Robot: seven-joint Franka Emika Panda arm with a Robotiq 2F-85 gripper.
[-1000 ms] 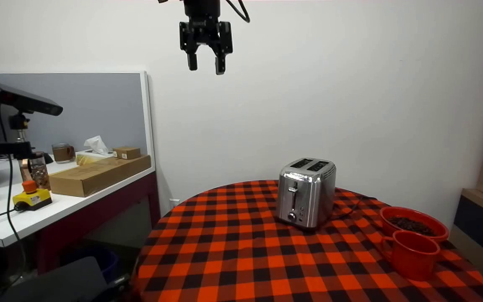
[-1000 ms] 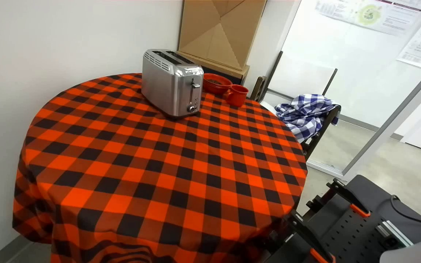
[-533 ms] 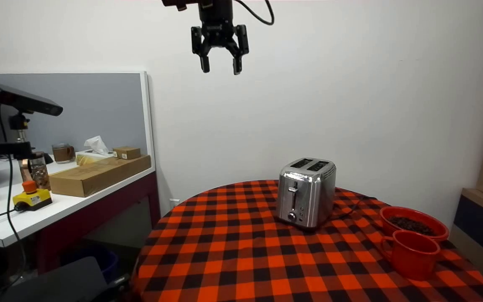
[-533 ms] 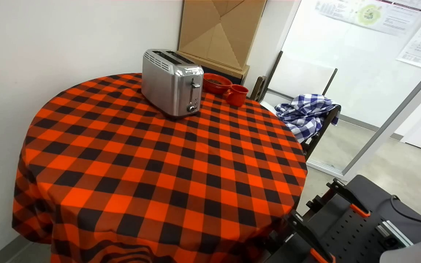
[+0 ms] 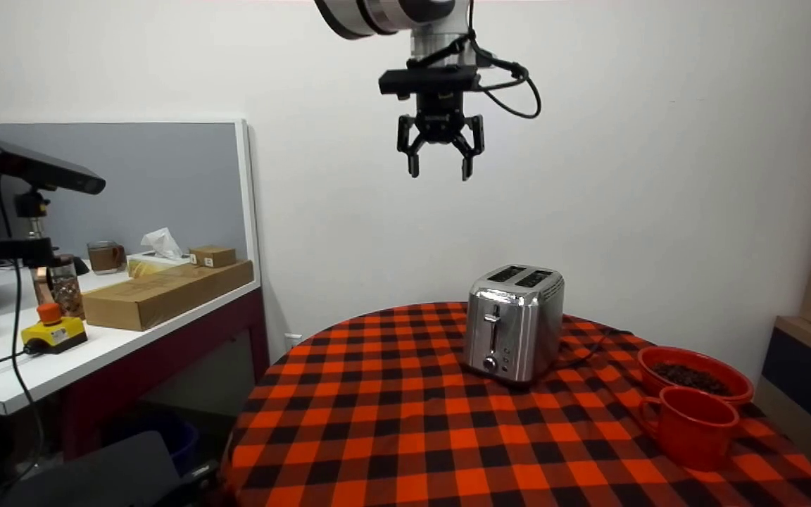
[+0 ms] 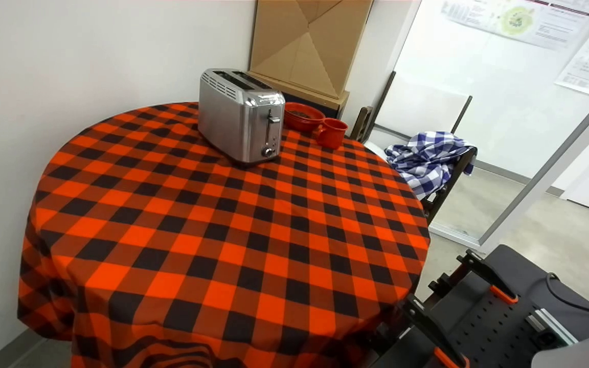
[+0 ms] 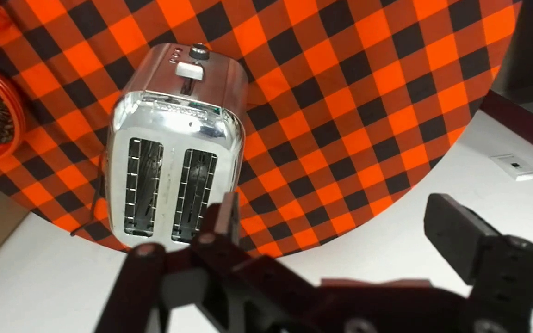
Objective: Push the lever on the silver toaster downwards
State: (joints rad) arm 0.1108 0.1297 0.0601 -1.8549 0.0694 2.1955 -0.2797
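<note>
The silver toaster [image 5: 546, 331] stands upright on the checked table. It shows in both exterior views [image 6: 225, 122] and in the wrist view [image 7: 174, 120]. Its lever [image 5: 492, 318] is near the top of the slot on the front face, above a round knob. The lever also shows in an exterior view [image 6: 274, 119] and in the wrist view [image 7: 189, 70]. My gripper [image 5: 441, 169] is open and empty, high above the table and up and left of the toaster in that view. In the wrist view my gripper [image 7: 333, 217] has its fingers wide apart, with one overlapping the toaster's edge.
The round table has a red and black checked cloth [image 5: 377, 422]. A red bowl of dark beans [image 5: 694, 380] and a red mug [image 5: 698, 429] stand at its right. A cord [image 5: 592, 352] trails behind the toaster. A white wall [image 5: 624, 176] stands behind the table.
My gripper has moved right and then down in the exterior view, nearer the toaster, and looks smaller. More of the arm shows. The fingers stay open. The toaster and its lever have not moved.
</note>
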